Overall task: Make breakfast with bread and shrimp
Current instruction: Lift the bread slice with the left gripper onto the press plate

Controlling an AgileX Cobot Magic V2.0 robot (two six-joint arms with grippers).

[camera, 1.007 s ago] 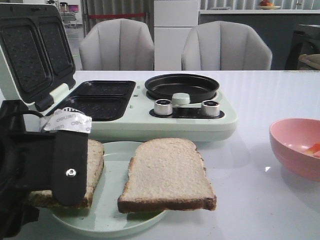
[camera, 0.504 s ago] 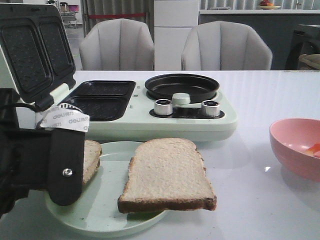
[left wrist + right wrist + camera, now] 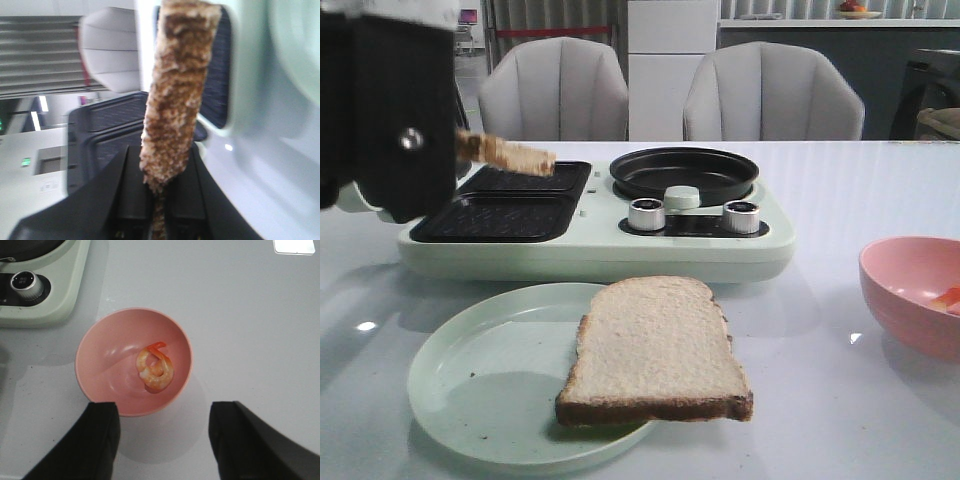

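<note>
Jaws of the left gripper (image 3: 159,200) are clamped on one bread slice (image 3: 507,153), now lifted off the plate (image 3: 470,400) to above the griddle (image 3: 510,205). Right gripper (image 3: 165,440) hangs wide apart; shrimp (image 3: 155,369) apparently lies just beyond them in the bowl (image 3: 100,385).

The left gripper (image 3: 440,150), clamped on 1 bread slice (image 3: 508,155), fills the air over the sandwich maker (image 3: 590,250) and its 2 open plates (image 3: 510,200). The other slice (image 3: 655,350) covers the right half of the plate (image 3: 470,390); its left half lies bare. The pan (image 3: 684,172) stands open from above. The right gripper (image 3: 164,430), fingers spread, hangs over the bowl (image 3: 100,375), shrimp (image 3: 156,371) unobstructed.
</note>
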